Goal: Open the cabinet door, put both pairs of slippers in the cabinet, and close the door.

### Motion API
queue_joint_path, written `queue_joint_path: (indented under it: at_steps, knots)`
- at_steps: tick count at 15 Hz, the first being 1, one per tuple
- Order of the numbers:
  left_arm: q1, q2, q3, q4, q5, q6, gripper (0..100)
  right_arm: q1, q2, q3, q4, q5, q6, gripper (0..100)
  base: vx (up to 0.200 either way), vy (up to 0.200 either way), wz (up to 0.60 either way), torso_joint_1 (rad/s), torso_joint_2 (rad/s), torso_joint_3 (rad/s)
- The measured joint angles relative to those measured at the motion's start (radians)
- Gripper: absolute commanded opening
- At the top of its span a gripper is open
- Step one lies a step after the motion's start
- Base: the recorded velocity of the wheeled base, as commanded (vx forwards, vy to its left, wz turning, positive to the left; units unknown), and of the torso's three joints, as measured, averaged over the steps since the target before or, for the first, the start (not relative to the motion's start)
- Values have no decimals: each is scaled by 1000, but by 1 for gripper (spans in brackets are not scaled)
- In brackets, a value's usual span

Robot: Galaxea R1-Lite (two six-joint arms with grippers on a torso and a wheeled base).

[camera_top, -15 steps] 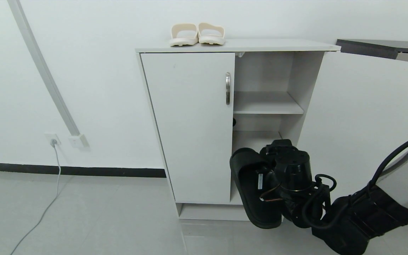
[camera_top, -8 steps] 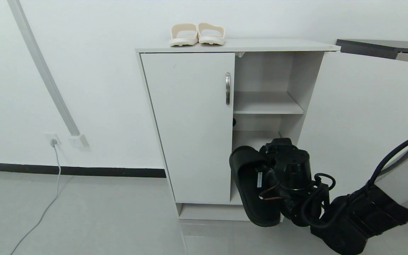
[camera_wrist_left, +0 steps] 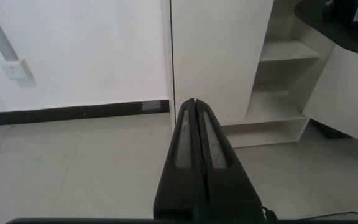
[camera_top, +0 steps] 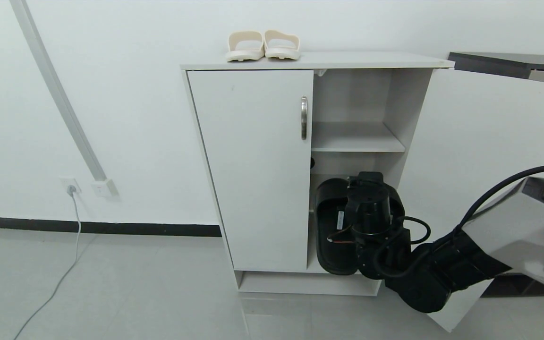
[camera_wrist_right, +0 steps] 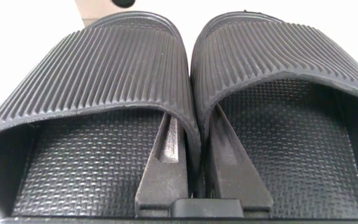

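1. No text, number or sign can be read in any view.
2. A small white label (camera_top: 340, 220) shows against the black slippers (camera_top: 329, 236), in the open lower part of the cabinet (camera_top: 253, 165). Its print is too small to make out.

The right arm (camera_top: 385, 245) has glossy black, rounded wrist segments ahead of a pale grey forearm shell (camera_top: 531, 226). A thick black cable (camera_top: 543, 167) arcs along it, beside a thin reddish wire (camera_top: 340, 241). The left end effector (camera_wrist_left: 194, 106) and right end effector (camera_wrist_right: 194, 124) have tapered black fingers (camera_wrist_right: 166, 162) faced in grey.

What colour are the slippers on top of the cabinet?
Cream; the slippers show best in the head view.
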Motion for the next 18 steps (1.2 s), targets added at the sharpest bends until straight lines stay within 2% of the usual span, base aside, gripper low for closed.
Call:
queue_joint_path:
  at_steps: [7, 10, 12, 18]
  knots:
    - [0, 0, -1, 0, 0, 0, 0, -3, 39, -10, -6, -2, 0, 0, 0, -200, 0, 6, 4, 1]
    - [0, 0, 0, 0, 1, -1, 0, 0, 59, -1, -21, 15, 0, 0, 0, 0, 0, 0, 0, 0]
    - [-1, 0, 0, 0, 1, 0, 0, 30, 69, 13, -54, 87, -9, 0, 0, 0, 0, 0, 0, 0]
    - [0, 1, 0, 0, 1, 1, 0, 36, 119, -14, -57, 94, -17, 0, 0, 0, 0, 0, 0, 0]
